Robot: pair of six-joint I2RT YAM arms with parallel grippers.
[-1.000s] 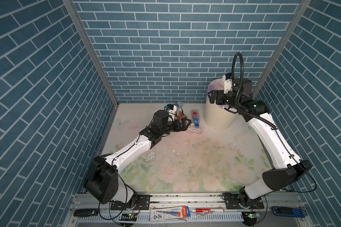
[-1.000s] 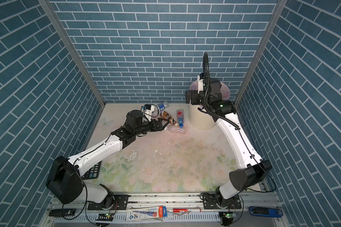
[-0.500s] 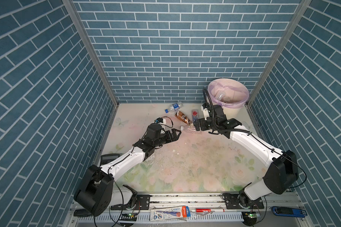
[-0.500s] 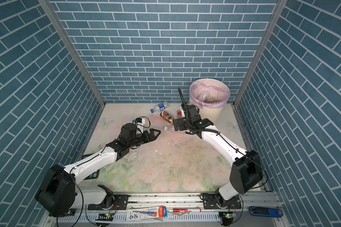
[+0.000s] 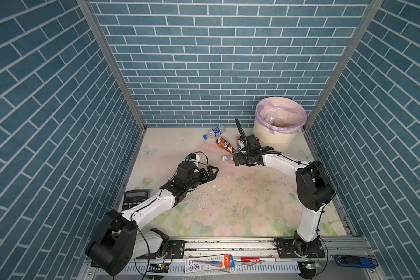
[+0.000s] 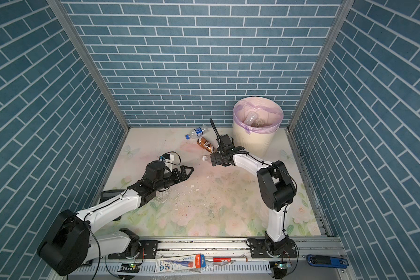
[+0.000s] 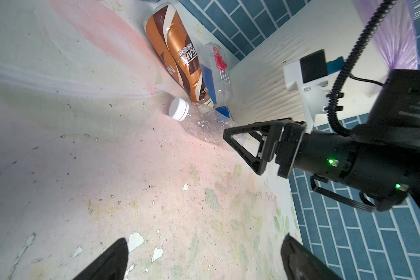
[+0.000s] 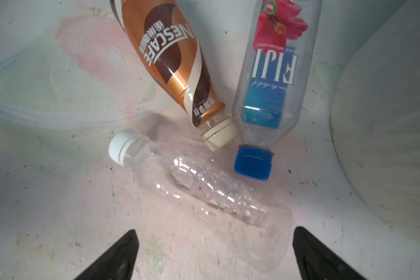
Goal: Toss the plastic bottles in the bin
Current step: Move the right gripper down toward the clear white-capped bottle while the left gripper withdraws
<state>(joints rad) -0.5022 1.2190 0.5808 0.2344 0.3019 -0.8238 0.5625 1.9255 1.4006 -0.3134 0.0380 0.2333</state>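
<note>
Right gripper (image 5: 235,161) back from bin (image 5: 272,138), jaws wide at clear bottle (image 8: 204,191); left gripper (image 5: 215,172) retreated, wide, empty; 4 to go.

A: What lies on the floral table (image 5: 228,206)?
B: Near the back, a small bottle (image 5: 214,132); close together beside it, a brown bottle (image 5: 224,144), Fiji bottle (image 8: 272,72) and clear bottle (image 8: 204,191). The bin (image 5: 272,140) stands in the right corner; a calculator (image 5: 135,197) lies at the left edge.

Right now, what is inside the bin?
Inside the bin, clear plastic bottles lie on the lilac liner; how many, and anything beneath them, the wall hides.
</note>
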